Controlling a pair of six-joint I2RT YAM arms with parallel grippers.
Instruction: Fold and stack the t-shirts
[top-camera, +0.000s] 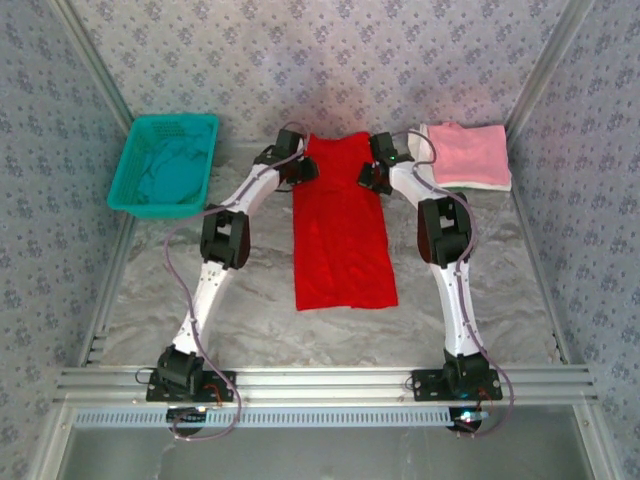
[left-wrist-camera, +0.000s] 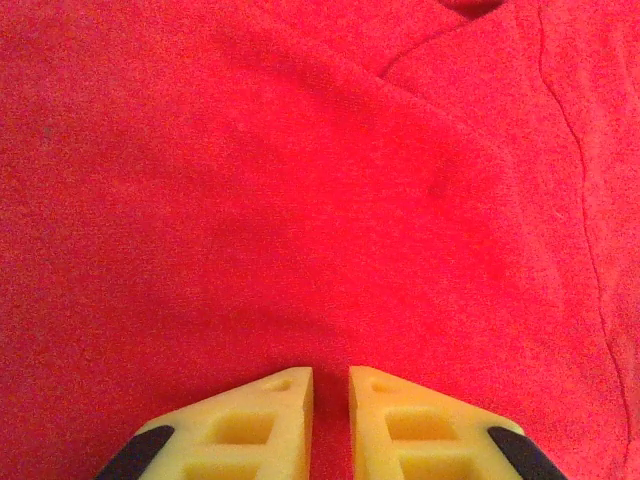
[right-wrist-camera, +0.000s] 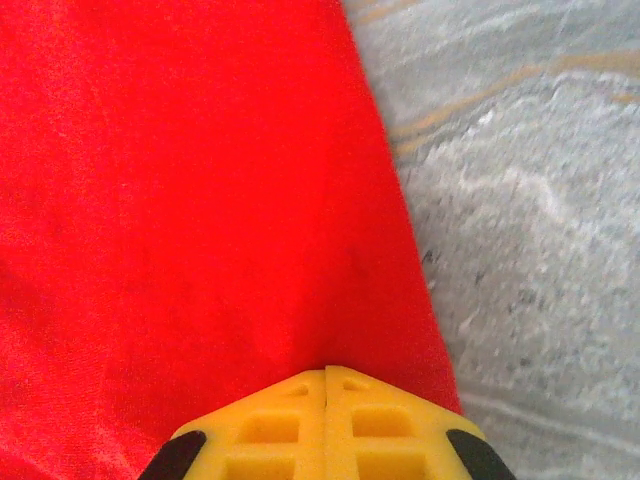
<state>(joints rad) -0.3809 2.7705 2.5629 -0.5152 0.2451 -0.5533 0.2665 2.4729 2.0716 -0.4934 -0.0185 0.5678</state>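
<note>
A bright red t-shirt (top-camera: 342, 240) lies in the middle of the table, folded into a long narrow strip running away from the arm bases. My left gripper (top-camera: 305, 168) sits at its far left corner. In the left wrist view its jaws (left-wrist-camera: 331, 372) stand a thin slit apart with red cloth (left-wrist-camera: 300, 180) showing in the slit. My right gripper (top-camera: 368, 175) is at the far right corner. Its fingers (right-wrist-camera: 327, 372) are shut together on the red cloth (right-wrist-camera: 180, 200) near the shirt's right edge. A folded pink t-shirt (top-camera: 465, 148) rests on a white one (top-camera: 490, 184) at the back right.
A teal mesh basket (top-camera: 175, 122) stands at the back left with a teal t-shirt (top-camera: 170, 175) crumpled inside. Bare marbled table (top-camera: 480, 290) lies on both sides of the red strip. Patterned walls close in the back and sides.
</note>
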